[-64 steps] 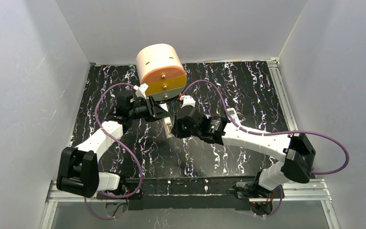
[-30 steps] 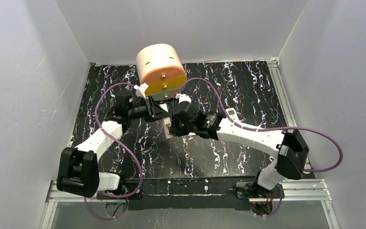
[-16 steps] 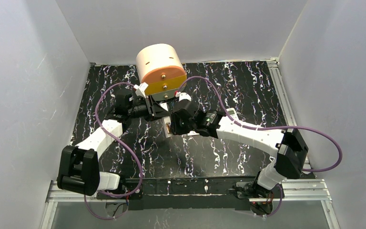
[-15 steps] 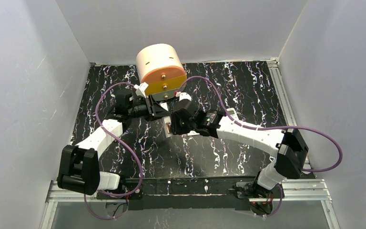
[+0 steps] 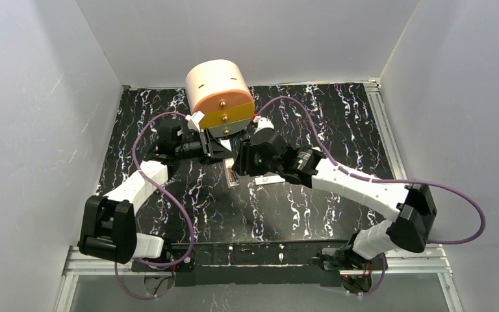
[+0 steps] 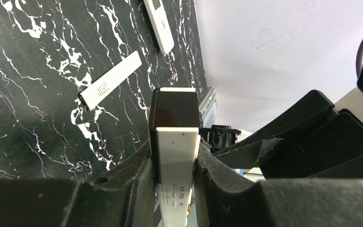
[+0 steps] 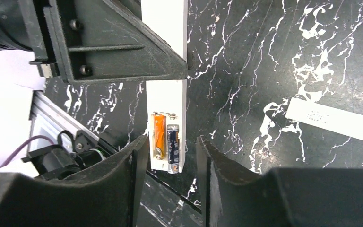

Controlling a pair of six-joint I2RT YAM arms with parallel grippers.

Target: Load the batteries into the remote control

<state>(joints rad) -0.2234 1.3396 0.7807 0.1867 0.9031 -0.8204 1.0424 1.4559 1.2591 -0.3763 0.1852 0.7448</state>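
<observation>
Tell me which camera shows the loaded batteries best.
The right wrist view: both batteries lie side by side in the open compartment of the remote control. The top external view shows only a tiny brownish patch there. The left wrist view faces the remote's button side, so no batteries show.

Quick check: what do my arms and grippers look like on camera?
Left arm and right arm match: white rounded link shells, bulky black joint housings, a purple cable looping along each. Left gripper and right gripper are matte black, with thick, wedge-shaped, scuffed fingers. No sleeves or lettering visible.
</observation>
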